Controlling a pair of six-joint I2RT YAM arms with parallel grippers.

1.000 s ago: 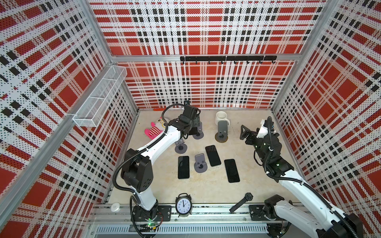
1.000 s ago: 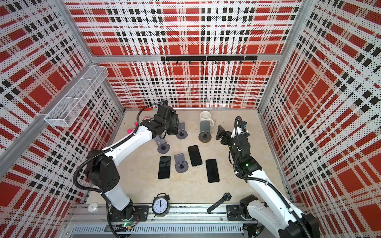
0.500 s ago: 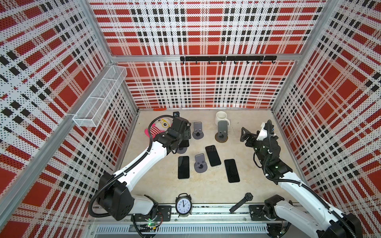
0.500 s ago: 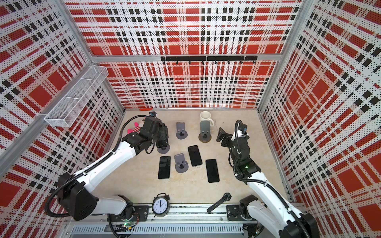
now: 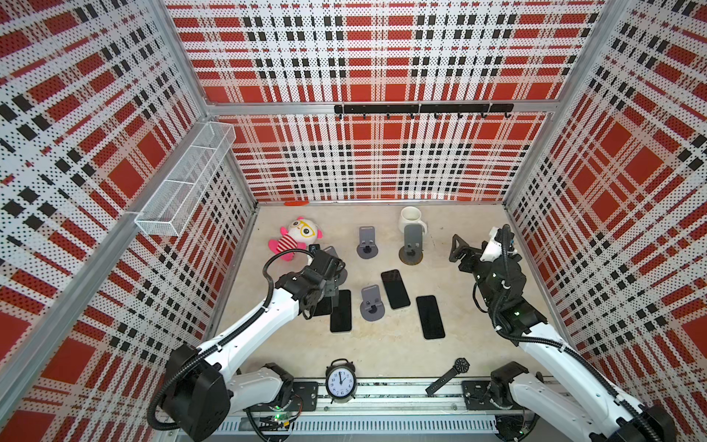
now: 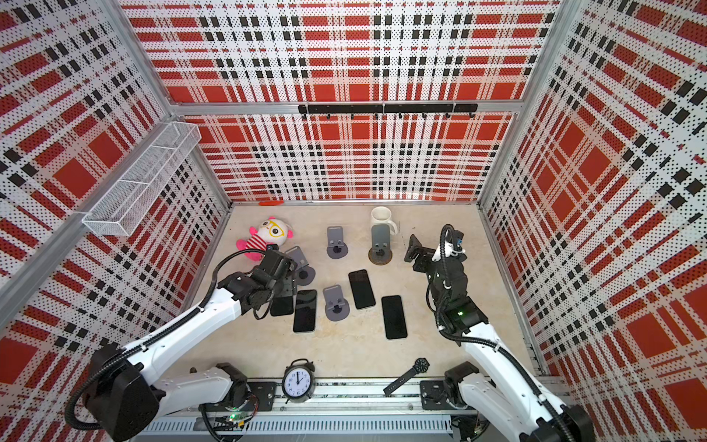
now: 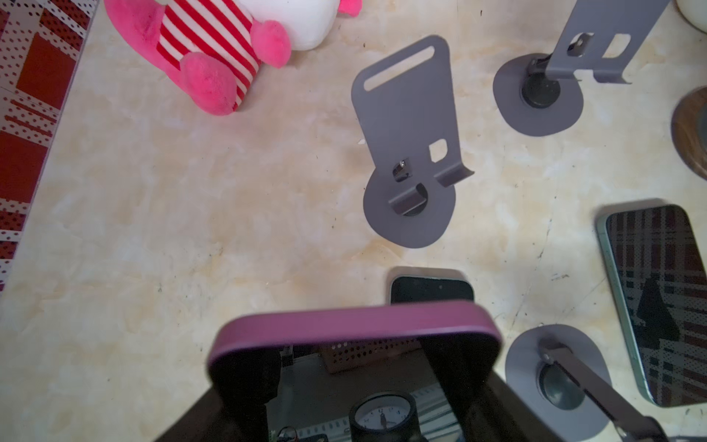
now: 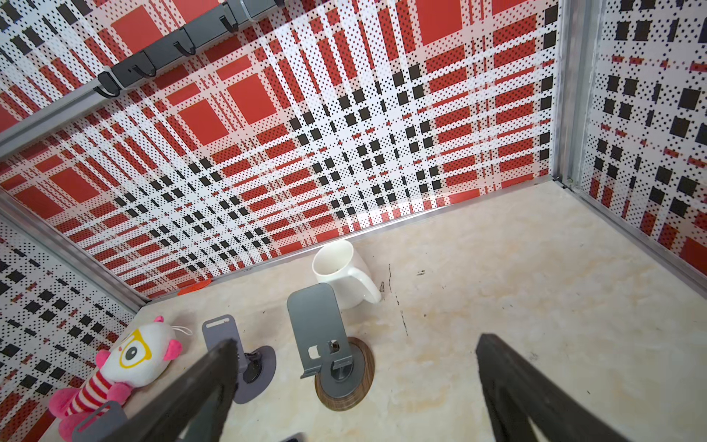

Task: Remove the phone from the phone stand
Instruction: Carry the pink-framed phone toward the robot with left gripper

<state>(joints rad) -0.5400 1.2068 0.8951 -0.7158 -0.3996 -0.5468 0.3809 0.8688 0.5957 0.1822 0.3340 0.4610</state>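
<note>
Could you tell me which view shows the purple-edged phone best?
Left wrist view: the purple-edged phone fills the foreground. Both top views show just a corner beneath the left gripper; the right wrist view misses it.

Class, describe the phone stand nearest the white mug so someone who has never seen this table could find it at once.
Look to the back wall and find the white mug near it. Just in front of the mug stands an empty grey phone stand. Unlike the stand beside it, whose base is plain grey, its round base is brown wood.
</note>
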